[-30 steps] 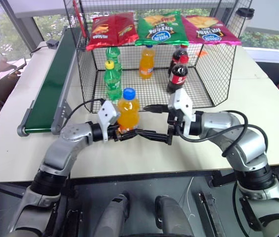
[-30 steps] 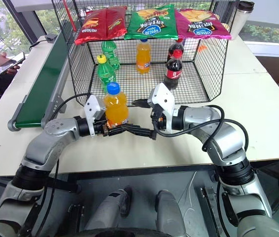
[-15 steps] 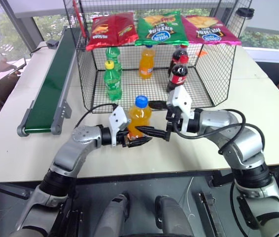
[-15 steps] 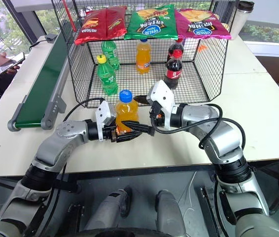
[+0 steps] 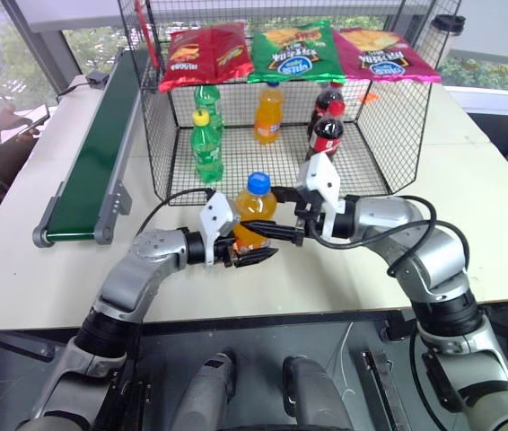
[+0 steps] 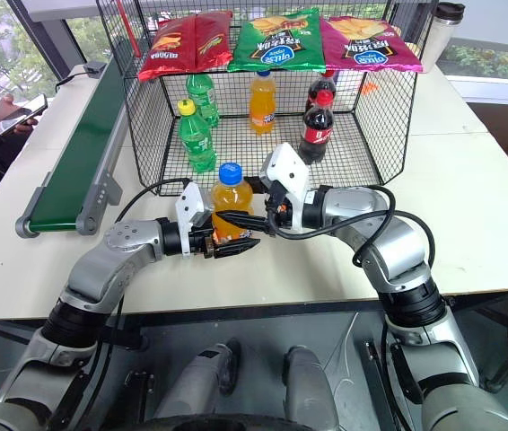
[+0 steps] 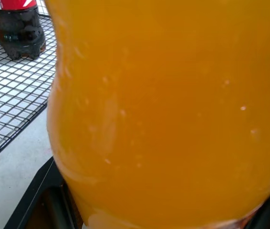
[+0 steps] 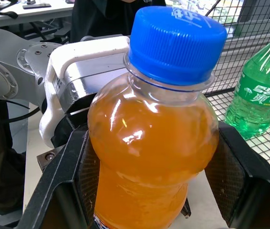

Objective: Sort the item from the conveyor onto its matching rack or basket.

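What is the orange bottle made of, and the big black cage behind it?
The orange bottle looks like clear, glossy plastic: the soda shows through and light glints off it. Its blue cap seems matte, ridged plastic. The black cage looks like thin metal wire, probably coated or painted black, crossed into a see-through grid.

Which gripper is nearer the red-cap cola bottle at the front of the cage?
Right. The right gripper sits just below the cola bottle; the left gripper is lower, further from it.
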You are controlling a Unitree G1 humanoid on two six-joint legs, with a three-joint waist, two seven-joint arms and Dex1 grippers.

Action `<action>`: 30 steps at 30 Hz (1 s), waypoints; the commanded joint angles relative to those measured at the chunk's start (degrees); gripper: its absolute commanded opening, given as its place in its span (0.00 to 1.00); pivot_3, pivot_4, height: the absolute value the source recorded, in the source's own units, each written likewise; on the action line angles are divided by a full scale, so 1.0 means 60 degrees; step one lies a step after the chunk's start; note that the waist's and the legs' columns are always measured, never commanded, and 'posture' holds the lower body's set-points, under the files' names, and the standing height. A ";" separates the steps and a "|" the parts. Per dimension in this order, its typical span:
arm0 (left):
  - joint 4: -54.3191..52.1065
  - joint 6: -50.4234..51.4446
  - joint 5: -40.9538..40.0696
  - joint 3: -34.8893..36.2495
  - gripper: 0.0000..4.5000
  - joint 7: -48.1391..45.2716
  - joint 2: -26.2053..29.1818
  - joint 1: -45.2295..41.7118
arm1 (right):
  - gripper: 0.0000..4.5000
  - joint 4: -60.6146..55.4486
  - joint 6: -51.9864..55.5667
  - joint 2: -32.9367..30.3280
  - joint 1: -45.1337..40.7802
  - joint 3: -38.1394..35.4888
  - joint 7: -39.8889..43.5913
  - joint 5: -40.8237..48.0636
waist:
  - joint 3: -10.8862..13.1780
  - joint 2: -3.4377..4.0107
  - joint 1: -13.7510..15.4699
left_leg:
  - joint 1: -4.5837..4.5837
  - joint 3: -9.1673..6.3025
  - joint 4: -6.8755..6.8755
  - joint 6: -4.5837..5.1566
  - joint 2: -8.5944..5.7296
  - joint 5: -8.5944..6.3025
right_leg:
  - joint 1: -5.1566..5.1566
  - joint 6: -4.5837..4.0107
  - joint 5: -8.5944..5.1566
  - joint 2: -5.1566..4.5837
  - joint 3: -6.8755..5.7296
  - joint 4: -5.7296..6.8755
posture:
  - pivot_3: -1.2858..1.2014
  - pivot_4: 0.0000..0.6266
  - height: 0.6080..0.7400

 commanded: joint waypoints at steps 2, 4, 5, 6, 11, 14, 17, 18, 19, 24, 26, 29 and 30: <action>-0.0362 -0.0065 -0.0160 0.0271 0.99 0.0140 -0.0193 -0.0278 | 0.55 -0.0260 -0.0194 -0.0036 -0.0277 -0.0115 -0.0061 -0.0146 | 0.0000 0.0000 0.0008 | 0.0000 0.0000 0.0003 -0.0001 0.0000 0.0000 | 0.0001 0.0000 0.0000 0.0000 0.0000 0.0002 | 0.52 0.24 0.99; -0.0342 -0.0089 -0.0092 0.0255 0.99 0.0137 -0.0166 -0.0292 | 0.55 -0.0250 -0.0206 -0.0011 -0.0278 -0.0121 -0.0075 -0.0195 | 0.0000 0.0000 0.0002 | 0.0000 0.0000 0.0004 0.0001 -0.0001 0.0000 | 0.0001 0.0000 0.0000 0.0000 0.0000 0.0003 | 0.52 0.24 0.99; -0.0321 -0.0058 -0.0016 0.0295 0.99 0.0300 -0.0196 -0.0301 | 0.55 -0.0245 -0.0217 -0.0010 -0.0279 -0.0125 -0.0091 -0.0226 | 0.0000 0.0000 0.0000 | 0.0001 0.0000 0.0004 0.0002 -0.0001 0.0001 | 0.0001 0.0000 0.0000 0.0000 0.0000 0.0004 | 0.52 0.24 0.99; -0.0344 0.0089 0.0003 0.0410 0.99 0.0544 -0.0231 -0.0300 | 0.55 -0.0232 -0.0254 -0.0032 -0.0295 -0.0131 -0.0099 -0.0281 | 0.0000 0.0000 -0.0007 | 0.0001 0.0000 0.0004 0.0002 -0.0001 0.0001 | 0.0000 0.0000 0.0000 0.0000 0.0000 0.0005 | 0.52 0.24 0.99; -0.1001 0.0956 -0.0582 0.1229 0.99 0.0698 0.0418 0.0340 | 0.55 0.0375 -0.0576 0.0130 -0.0644 -0.0325 -0.0519 -0.0731 | 0.0000 0.0001 -0.0053 | 0.0004 0.0000 0.0003 0.0004 0.0001 0.0003 | -0.0003 0.0000 0.0000 0.0002 0.0000 0.0016 | 0.52 0.24 0.99; -0.1396 0.1380 -0.0895 0.1959 0.99 0.0883 0.0872 0.0874 | 0.55 0.1182 -0.1002 0.0442 -0.1047 -0.0403 -0.1199 -0.1280 | 0.0002 0.0004 -0.0065 | 0.0010 0.0000 0.0002 0.0000 0.0004 0.0000 | -0.0005 -0.0001 -0.0001 0.0005 0.0001 0.0024 | 0.52 0.24 0.99; -0.1388 0.1467 -0.0975 0.2640 0.99 0.1190 0.1140 0.1241 | 0.55 0.2096 -0.1498 0.0782 -0.1488 -0.0417 -0.1764 -0.1781 | 0.0002 0.0004 -0.0020 | 0.0009 -0.0001 0.0003 -0.0005 0.0004 -0.0002 | -0.0010 -0.0002 -0.0001 0.0007 0.0001 0.0034 | 0.52 0.24 0.99; -0.1310 0.1401 -0.0888 0.2760 0.99 0.1296 0.1209 0.1324 | 0.55 0.2358 -0.1660 0.0883 -0.1607 -0.0414 -0.1902 -0.1918 | 0.0002 0.0004 -0.0001 | 0.0009 -0.0002 0.0004 -0.0008 0.0002 -0.0002 | -0.0010 -0.0002 -0.0001 0.0010 0.0001 0.0035 | 0.52 0.24 0.99; -0.1233 0.1333 -0.0839 0.2900 0.99 0.1390 0.1252 0.1433 | 0.55 0.2699 -0.1777 0.1037 -0.1784 -0.0435 -0.2114 -0.2056 | 0.0002 0.0004 0.0003 | 0.0009 -0.0002 0.0004 -0.0008 0.0000 -0.0002 | -0.0010 -0.0002 0.0000 0.0015 0.0001 0.0035 | 0.52 0.24 0.99; -0.1085 0.0178 0.0293 0.2959 0.99 0.2953 0.0650 0.1786 | 0.55 0.4892 -0.2719 0.1937 -0.2828 -0.0679 -0.3182 -0.2603 | 0.0003 0.0006 0.0001 | 0.0009 0.0004 0.0004 -0.0011 -0.0007 -0.0002 | -0.0011 -0.0001 0.0001 0.0017 0.0006 0.0035 | 0.52 0.24 0.99; -0.1215 -0.0007 0.0494 0.2834 0.99 0.3430 0.0264 0.1855 | 0.55 0.5822 -0.3247 0.2166 -0.3179 -0.0706 -0.3408 -0.2828 | 0.0003 0.0007 0.0000 | 0.0012 0.0008 0.0001 -0.0011 -0.0007 -0.0002 | -0.0011 0.0012 0.0009 0.0018 0.0008 0.0035 | 0.52 0.24 0.99; -0.1408 -0.0246 0.0778 0.2611 0.99 0.3929 -0.0235 0.1969 | 0.55 0.7281 -0.4187 0.2331 -0.3696 -0.0712 -0.3613 -0.3203 | 0.0003 0.0006 -0.0012 | 0.0011 0.0006 0.0002 -0.0011 -0.0007 0.0002 | -0.0011 0.0030 0.0019 0.0025 0.0008 0.0037 | 0.52 0.24 0.99; -0.1509 -0.0312 0.0862 0.2526 0.99 0.4115 -0.0425 0.2020 | 0.55 0.7845 -0.4515 0.2380 -0.3923 -0.0733 -0.3655 -0.3302 | 0.0003 0.0007 -0.0014 | 0.0011 0.0006 0.0001 -0.0007 -0.0007 0.0005 | -0.0012 0.0032 0.0021 0.0027 0.0008 0.0038 | 0.52 0.24 0.99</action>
